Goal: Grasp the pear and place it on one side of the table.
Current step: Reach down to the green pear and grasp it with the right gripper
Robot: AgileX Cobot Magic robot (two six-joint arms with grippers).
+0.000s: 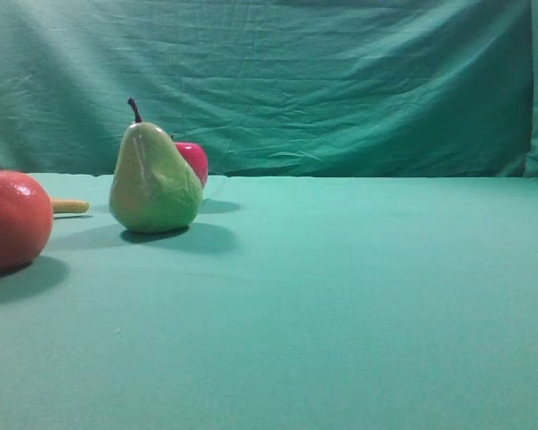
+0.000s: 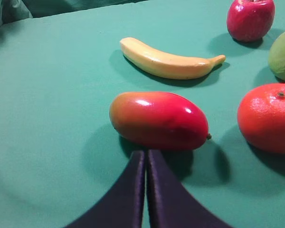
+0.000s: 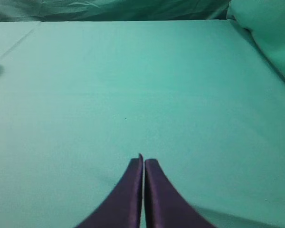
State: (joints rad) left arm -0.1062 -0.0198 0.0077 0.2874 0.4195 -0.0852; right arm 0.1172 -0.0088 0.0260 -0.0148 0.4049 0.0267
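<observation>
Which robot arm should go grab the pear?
Probably the left. Its shut tool hovers among the fruit, with the pear just at its camera's right edge. The right tool, also shut, sees only bare green table.

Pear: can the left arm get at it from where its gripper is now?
Probably yes. The pear stands upright and untouched, its near side open. From the shut left gripper, the mango lies straight ahead and the orange sits before the pear, so it should go over them.

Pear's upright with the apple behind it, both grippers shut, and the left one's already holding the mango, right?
Not holding: in the left wrist view the left gripper is shut just short of the mango, empty. Pear, apple and right gripper are as you say.
</observation>
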